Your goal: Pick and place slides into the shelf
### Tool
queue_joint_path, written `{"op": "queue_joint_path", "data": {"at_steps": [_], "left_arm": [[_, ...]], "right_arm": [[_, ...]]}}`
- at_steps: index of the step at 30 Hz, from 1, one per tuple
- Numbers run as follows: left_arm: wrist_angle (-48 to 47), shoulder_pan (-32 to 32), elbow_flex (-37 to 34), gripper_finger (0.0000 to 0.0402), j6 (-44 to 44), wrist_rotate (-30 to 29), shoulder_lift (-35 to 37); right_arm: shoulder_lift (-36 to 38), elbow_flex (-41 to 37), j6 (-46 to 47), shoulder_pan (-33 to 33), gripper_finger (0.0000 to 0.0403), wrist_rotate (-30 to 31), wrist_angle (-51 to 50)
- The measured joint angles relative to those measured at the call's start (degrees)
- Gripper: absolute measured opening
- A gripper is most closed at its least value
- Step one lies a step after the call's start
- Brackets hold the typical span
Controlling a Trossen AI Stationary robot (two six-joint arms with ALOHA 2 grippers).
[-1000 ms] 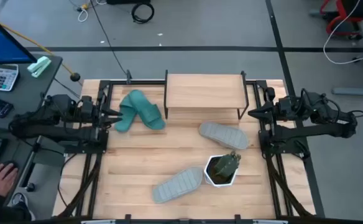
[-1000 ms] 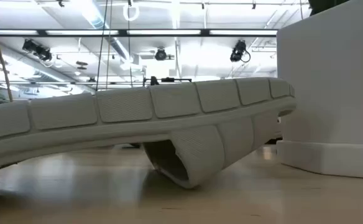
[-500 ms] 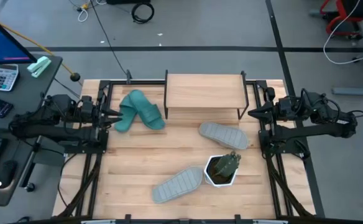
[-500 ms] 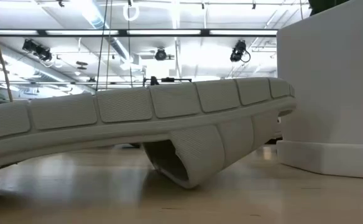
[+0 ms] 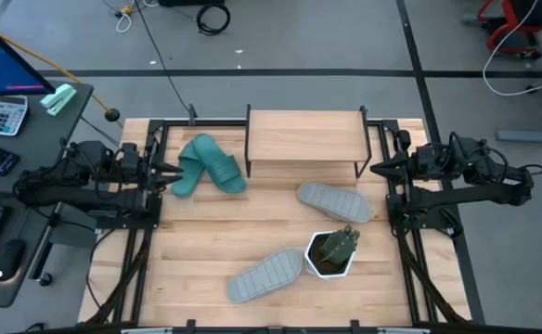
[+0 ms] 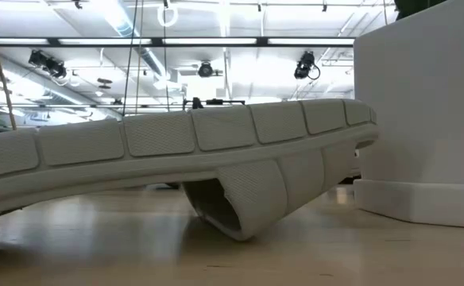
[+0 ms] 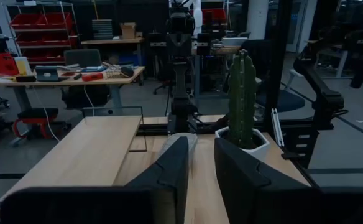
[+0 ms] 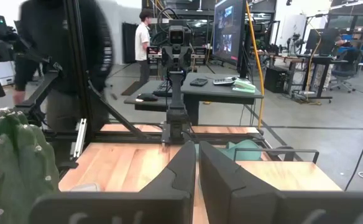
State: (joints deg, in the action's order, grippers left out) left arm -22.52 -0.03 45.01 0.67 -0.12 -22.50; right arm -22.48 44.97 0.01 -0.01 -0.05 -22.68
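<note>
The left gripper [image 5: 174, 173] is parked at the table's left edge, its fingers drawn almost together around a thin gap and holding nothing; just beside its tips lie the teal slides [image 5: 210, 165], piled one across the other, the upper one's long axis running slantwise away from the fingers toward the shelf [image 5: 304, 136]; this arm is plainly the nearer to that pair.

The shelf stands at the table's far middle with its plank top bare; none of the slides is on it yet.

Nearer the right side, one grey slide [image 5: 334, 200] lies sole-up, long axis slanting across the table, near the potted cactus [image 5: 332, 250]; the other grey slide [image 5: 266, 275] lies beside the pot toward the front edge.

The right gripper [image 5: 379, 167] waits at the right edge, fingers likewise nearly closed and empty; the upper grey slide lies closest to it.
</note>
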Motion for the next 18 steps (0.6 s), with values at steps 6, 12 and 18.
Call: {"op": "queue_joint_path", "data": {"at_steps": [6, 12, 18], "left_arm": [[0.0, 0.0, 0.0, 0.0084, 0.0, 0.0, 0.0], [0.0, 0.0, 0.0, 0.0089, 0.0, 0.0, 0.0], [0.0, 0.0, 0.0, 0.0082, 0.0, 0.0, 0.0]], "right_arm": [[0.0, 0.0, 0.0, 0.0, 0.0027, 0.0, 0.0], [0.0, 0.0, 0.0, 0.0, 0.0027, 0.0, 0.0], [0.0, 0.0, 0.0, 0.0, 0.0027, 0.0, 0.0]]}}
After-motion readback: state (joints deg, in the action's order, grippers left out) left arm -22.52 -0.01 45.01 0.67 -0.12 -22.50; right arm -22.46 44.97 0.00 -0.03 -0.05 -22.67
